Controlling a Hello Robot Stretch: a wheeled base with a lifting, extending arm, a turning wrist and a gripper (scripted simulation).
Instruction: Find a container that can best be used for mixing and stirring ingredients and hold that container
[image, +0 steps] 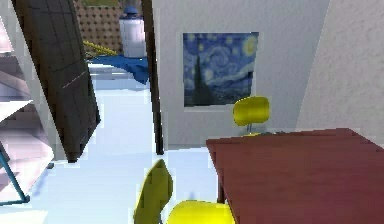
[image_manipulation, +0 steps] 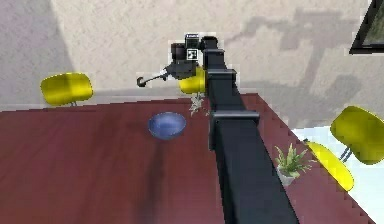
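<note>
Blue bowl (image_manipulation: 168, 125) is seen on table (image_manipulation: 70, 160), just left of arm (image_manipulation: 235, 140). Gripper (image_manipulation: 150, 79) is seen above it in pic, w/ bare wall behind; nothing is held. Finger spread can't be told.

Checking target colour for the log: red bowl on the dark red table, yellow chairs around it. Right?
No: the bowl is blue, not red, per the arm side view. It stands on the dark red table, yellow chairs around it.
</note>
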